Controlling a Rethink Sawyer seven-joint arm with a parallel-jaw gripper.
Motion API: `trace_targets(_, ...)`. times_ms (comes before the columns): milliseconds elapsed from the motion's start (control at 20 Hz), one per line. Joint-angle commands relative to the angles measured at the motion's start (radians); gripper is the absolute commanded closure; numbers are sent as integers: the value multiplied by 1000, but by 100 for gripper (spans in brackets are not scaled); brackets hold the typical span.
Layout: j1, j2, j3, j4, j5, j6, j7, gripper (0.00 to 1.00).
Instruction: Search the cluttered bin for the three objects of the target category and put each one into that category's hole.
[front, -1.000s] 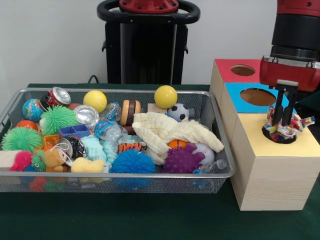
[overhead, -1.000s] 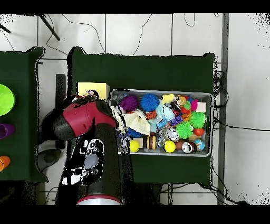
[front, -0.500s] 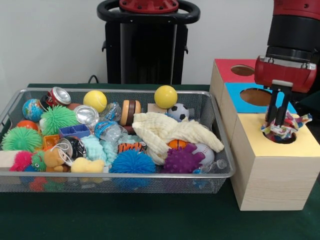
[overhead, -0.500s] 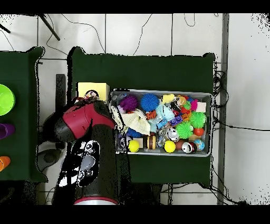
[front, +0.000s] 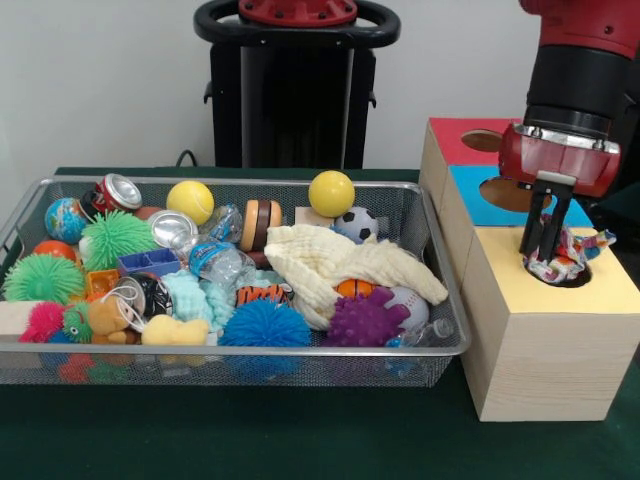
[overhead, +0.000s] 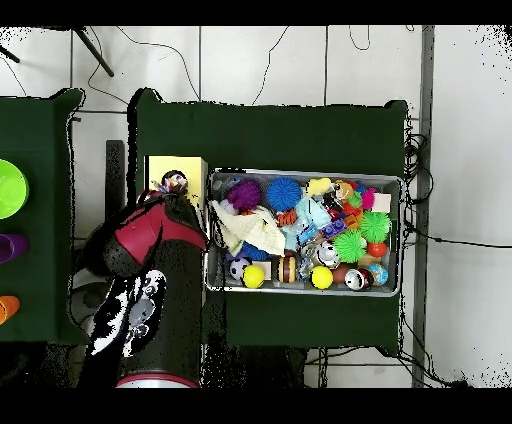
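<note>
Claw (front: 546, 238): fingers closed, just above yellow box's hole (front: 560, 270). Patterned cloth (front: 572, 255): bunched in that hole, partly sunk, one corner over the rim. Step: deposit. Next: clear away, search wire bin (front: 440, 300) for another cloth, likely the cream one (front: 340, 262).

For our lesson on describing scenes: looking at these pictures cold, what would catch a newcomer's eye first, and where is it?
The red and black arm's tool stands over the hole in the yellow-topped box, where a multicoloured cloth sits in the hole. Beside the boxes, the wire bin brims with bright toys, with a crumpled cream cloth near its box end and two yellow balls along its far side.
</note>
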Motion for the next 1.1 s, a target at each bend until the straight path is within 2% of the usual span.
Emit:
trace_targets(50,32,170,-70,-12,-64,-107,99,100)
trace_targets(300,41,209,-76,-35,3,-126,116,100)
trace_targets(450,10,200,-32,-28,40,-143,109,100)
trace_targets(800,0,208,-14,-32,78,-179,103,100)
trace_targets(950,14,242,-30,-41,86,-189,104,100)
trace_targets(1100,27,285,-44,-48,107,-240,127,100)
